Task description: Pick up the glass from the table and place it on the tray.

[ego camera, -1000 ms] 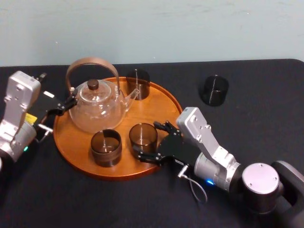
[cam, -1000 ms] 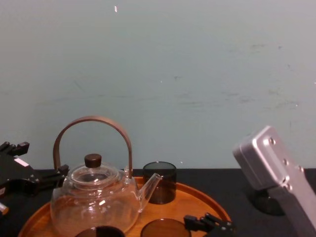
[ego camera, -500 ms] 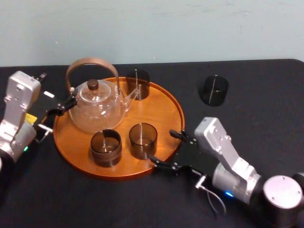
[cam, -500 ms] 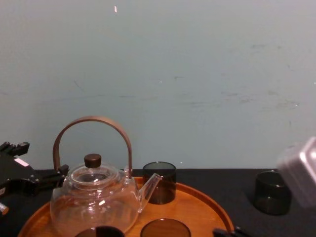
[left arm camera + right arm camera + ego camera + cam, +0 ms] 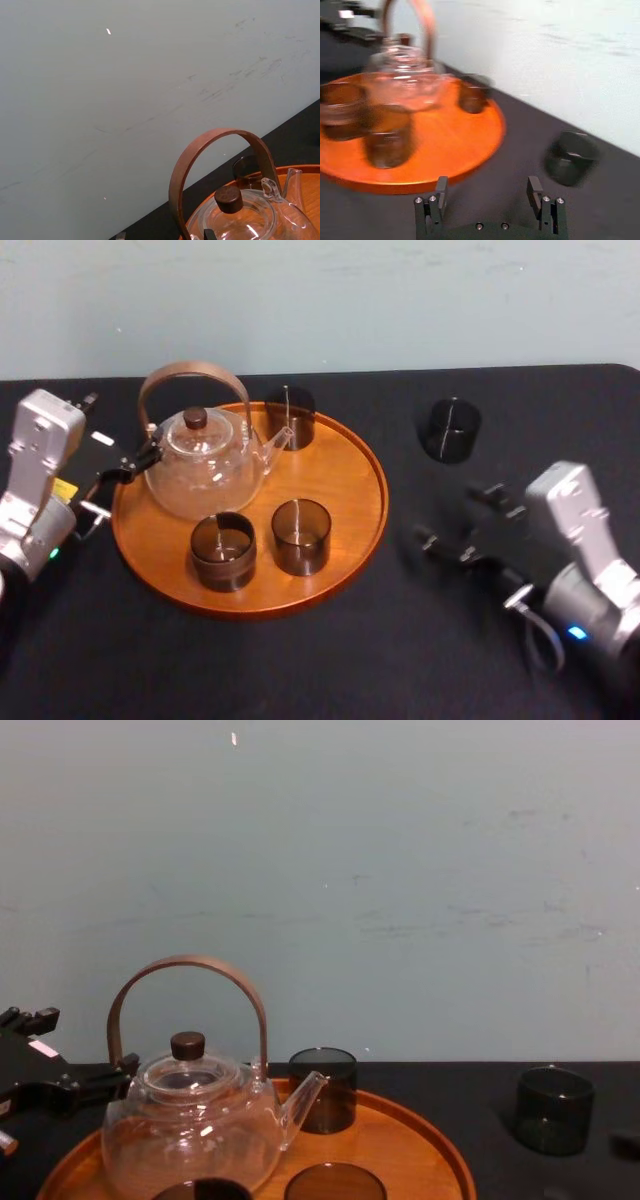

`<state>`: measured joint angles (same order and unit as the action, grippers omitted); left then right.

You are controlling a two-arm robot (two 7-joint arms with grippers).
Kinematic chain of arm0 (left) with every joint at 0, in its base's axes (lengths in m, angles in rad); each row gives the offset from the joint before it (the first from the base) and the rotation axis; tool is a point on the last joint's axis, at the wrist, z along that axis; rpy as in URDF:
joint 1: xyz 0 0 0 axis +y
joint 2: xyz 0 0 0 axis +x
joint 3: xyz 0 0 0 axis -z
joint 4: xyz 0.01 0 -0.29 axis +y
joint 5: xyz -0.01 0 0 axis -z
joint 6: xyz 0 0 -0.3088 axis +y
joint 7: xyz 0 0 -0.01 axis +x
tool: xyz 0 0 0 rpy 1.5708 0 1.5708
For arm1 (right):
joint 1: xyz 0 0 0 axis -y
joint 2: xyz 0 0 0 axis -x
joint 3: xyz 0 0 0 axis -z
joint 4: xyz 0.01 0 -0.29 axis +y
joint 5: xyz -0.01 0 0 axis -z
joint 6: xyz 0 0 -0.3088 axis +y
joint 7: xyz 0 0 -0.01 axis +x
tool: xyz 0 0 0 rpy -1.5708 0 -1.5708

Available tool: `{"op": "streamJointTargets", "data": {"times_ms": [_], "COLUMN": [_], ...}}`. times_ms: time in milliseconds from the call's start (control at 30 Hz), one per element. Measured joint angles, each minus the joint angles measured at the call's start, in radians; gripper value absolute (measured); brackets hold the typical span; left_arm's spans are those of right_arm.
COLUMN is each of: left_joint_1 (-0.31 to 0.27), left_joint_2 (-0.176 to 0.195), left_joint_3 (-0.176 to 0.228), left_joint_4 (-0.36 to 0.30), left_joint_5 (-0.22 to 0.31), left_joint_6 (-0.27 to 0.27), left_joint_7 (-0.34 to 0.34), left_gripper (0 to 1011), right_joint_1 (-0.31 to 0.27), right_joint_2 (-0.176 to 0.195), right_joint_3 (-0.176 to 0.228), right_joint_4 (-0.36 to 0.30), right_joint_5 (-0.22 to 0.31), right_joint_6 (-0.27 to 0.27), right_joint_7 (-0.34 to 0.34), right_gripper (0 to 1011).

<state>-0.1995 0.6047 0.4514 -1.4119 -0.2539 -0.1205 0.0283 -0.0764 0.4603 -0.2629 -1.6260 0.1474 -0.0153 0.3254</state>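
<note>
One dark glass stands alone on the black table, behind and to the right of the round wooden tray; it also appears as the lone glass and, blurred, as the dark glass. My right gripper is open and empty over the table, right of the tray and in front of this glass, apart from it. The right wrist view has the open gripper facing the gap between tray and glass. My left gripper sits idle at the tray's left edge, open.
On the tray stand a glass teapot with a brown hoop handle and three dark glasses: one at the back, two at the front. A pale wall rises behind the table.
My right gripper has drawn back from the front-right glass on the tray and swung right, off the tray, staying open. That glass stays on the tray. The left arm has not moved.
</note>
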Motion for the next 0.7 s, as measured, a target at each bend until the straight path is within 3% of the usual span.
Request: {"op": "streamJointTargets", "data": {"times_ms": [100, 333, 700], "left_joint_1": [0.000, 0.000, 0.000], "left_joint_2": [0.000, 0.000, 0.000], "left_joint_3": [0.000, 0.000, 0.000], "left_joint_4": [0.000, 0.000, 0.000], "left_joint_5": [0.000, 0.000, 0.000], "left_joint_6": [0.000, 0.000, 0.000], "left_joint_7": [0.000, 0.000, 0.000], "left_gripper": [1009, 1010, 1010], "right_joint_1": [0.000, 0.038, 0.138], "right_joint_2": [-0.001, -0.021, -0.063], "right_joint_3": [0.047, 0.112, 0.122], "right_joint_4": [0.011, 0.057, 0.150], "right_joint_5": [0.014, 0.034, 0.030], "right_joint_6": [0.001, 0.019, 0.055], "right_joint_7": [-0.017, -0.037, -0.042], "right_gripper": [1002, 1002, 1002]}}
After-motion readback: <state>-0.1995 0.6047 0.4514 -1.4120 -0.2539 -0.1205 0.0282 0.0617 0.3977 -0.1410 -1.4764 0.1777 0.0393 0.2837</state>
